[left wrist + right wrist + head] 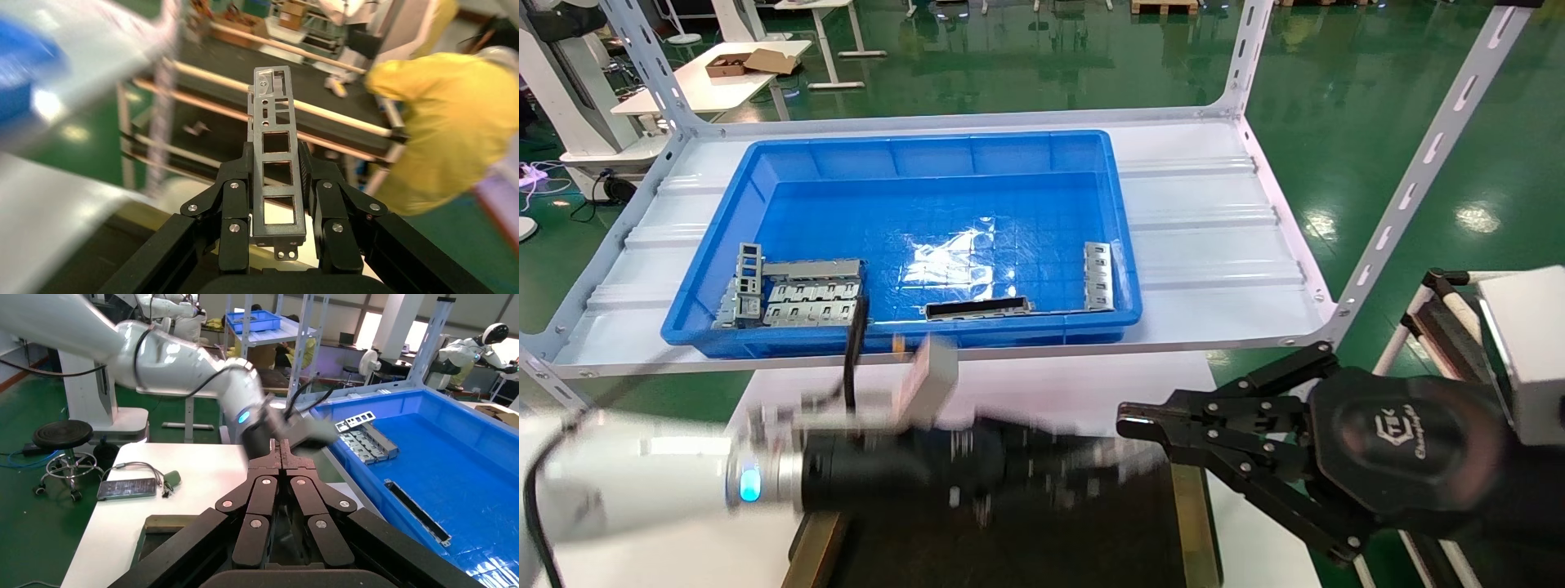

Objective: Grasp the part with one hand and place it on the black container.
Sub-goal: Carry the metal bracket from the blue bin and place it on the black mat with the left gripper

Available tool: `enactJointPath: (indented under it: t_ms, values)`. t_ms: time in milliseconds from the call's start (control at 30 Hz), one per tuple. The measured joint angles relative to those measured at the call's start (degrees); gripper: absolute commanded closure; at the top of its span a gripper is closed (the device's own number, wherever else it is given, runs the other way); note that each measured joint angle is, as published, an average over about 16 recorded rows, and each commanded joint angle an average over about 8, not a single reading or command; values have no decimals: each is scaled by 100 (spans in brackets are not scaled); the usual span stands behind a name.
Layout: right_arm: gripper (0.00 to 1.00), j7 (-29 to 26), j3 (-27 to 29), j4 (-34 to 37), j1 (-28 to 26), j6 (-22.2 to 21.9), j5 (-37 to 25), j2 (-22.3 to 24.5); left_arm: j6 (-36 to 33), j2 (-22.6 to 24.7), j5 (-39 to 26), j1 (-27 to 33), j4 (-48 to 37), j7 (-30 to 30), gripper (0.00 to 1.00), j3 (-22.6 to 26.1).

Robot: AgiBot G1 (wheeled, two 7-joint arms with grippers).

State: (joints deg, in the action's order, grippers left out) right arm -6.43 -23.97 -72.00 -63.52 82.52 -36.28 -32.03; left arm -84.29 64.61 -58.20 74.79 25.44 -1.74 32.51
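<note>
Head view: left gripper (1128,461) stretched across the lower middle of the frame, blurred, reaching rightward over the black container (1026,539) at the bottom centre; grip not readable here. Right gripper (1128,425) at lower right, fingers pressed together, nothing between them, tip close to the left gripper. Blue bin (903,237) on the white shelf (1214,229) in the upper middle, holding a grey stack of brackets (801,294) at its lower left corner, a dark slotted strip (978,308) along the near wall, and a silver strip (1097,275) at the right wall.

Left wrist view: the part (276,165) upright at frame centre, clamped between the fingers (235,208) on both long edges, rectangular cutouts visible along its length, top end sticking out well past the fingertips. Background smeared.

Right wrist view: right gripper (283,447) at centre, clenched on nothing, pointing toward the left arm (183,361) in the upper left. Blue bin (428,453) at right, with the stack of brackets (364,444) and the dark strip (416,511) inside.
</note>
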Motion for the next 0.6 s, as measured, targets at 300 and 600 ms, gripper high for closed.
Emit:
enactJointPath:
  t_ms: [300,600]
  values:
    - [100,0,0,0,0,0,0,0,1429,118,76,-1391,548,-392,100,-91]
    - [100,0,0,0,0,0,0,0,3693,586,110,-2327,995,-748,100,-298]
